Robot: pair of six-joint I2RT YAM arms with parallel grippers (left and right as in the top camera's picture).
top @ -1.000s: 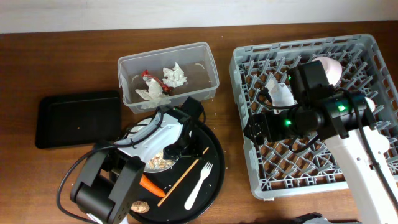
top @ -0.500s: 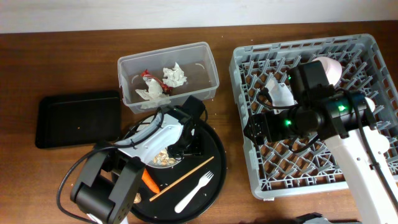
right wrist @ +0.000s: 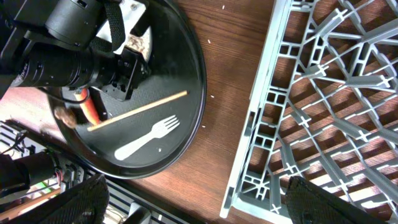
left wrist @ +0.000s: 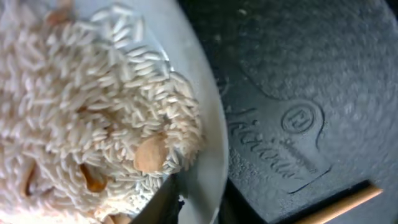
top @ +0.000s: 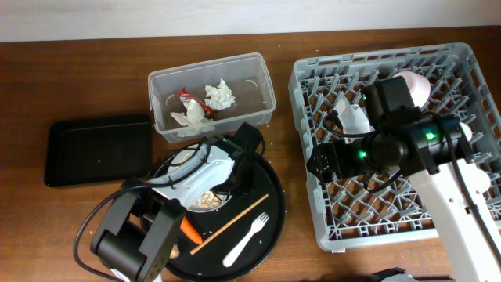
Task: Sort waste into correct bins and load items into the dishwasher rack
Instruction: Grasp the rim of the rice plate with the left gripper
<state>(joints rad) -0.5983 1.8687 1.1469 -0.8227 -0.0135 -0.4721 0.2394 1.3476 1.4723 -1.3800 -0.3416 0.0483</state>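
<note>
I record a table (top: pixel 78 78) of brown wood grain. The dishwasher rack (top: pixel 321 86) is grey, its floor a lattice pattern. The bowl (top: pixel 419 84) is pink. The tub (top: pixel 207 64) is clear, the napkins (top: pixel 219 95) white, the wrapper (top: pixel 185 94) red. The rectangular tray (top: pixel 98 149) is black. The round tray (right wrist: pixel 174 68) is black and pebbled, with embossed script. The plate (left wrist: pixel 211 143) is pale grey-white and the food scraps (left wrist: pixel 93 106) are whitish-beige grains. The carrot (top: pixel 189 231) is orange, the fork (top: pixel 244 241) white, the stick (top: pixel 235 221) light tan.
</note>
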